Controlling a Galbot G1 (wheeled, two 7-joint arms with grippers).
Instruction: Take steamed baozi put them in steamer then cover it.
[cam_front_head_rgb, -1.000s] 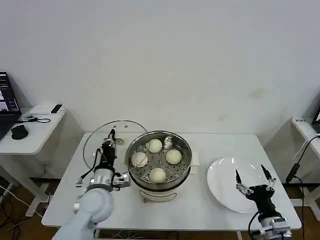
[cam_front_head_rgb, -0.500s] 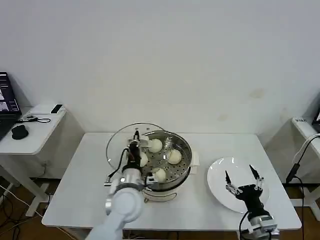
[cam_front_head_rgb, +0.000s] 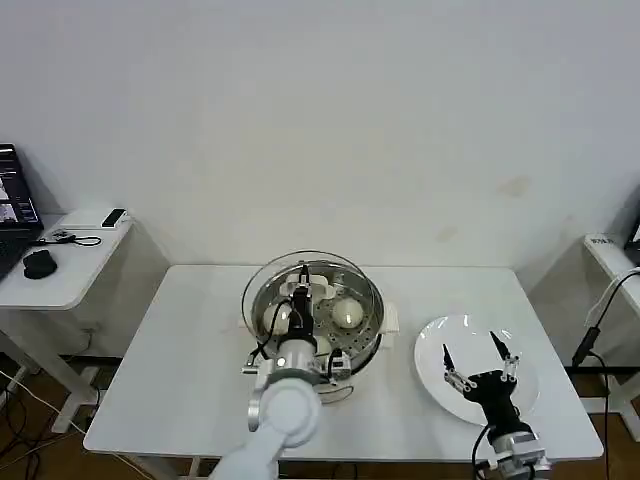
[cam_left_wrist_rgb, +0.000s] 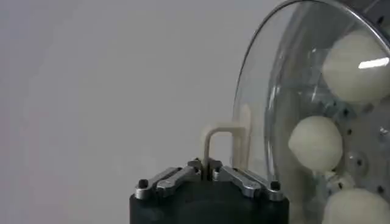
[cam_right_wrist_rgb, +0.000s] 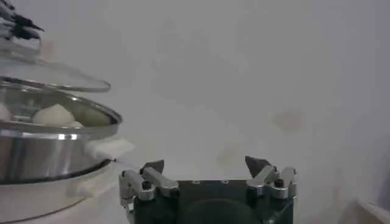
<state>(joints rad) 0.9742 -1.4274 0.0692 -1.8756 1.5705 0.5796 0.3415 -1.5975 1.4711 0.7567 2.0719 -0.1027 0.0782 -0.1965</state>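
Head view: steamer (cam_front_head_rgb: 345, 345) at worktop (cam_front_head_rgb: 160, 370) centre, steamed baozi (cam_front_head_rgb: 347, 314) on its tray; left end effector (cam_front_head_rgb: 300, 294) clamped on the handle of the cover (cam_front_head_rgb: 262, 300), held just above the steamer's rim. Right end effector (cam_front_head_rgb: 478, 361), fingers spread and empty, over the white plate (cam_front_head_rgb: 440, 385) beside the steamer.

Left claw (cam_front_head_rgb: 301, 293) clamped on the cover (cam_front_head_rgb: 312, 292) handle, cover above the steamer (cam_front_head_rgb: 330, 330) with baozi (cam_front_head_rgb: 347, 314) inside; right claw (cam_front_head_rgb: 478, 365) spread over the plate (cam_front_head_rgb: 440, 340) beside the steamer.
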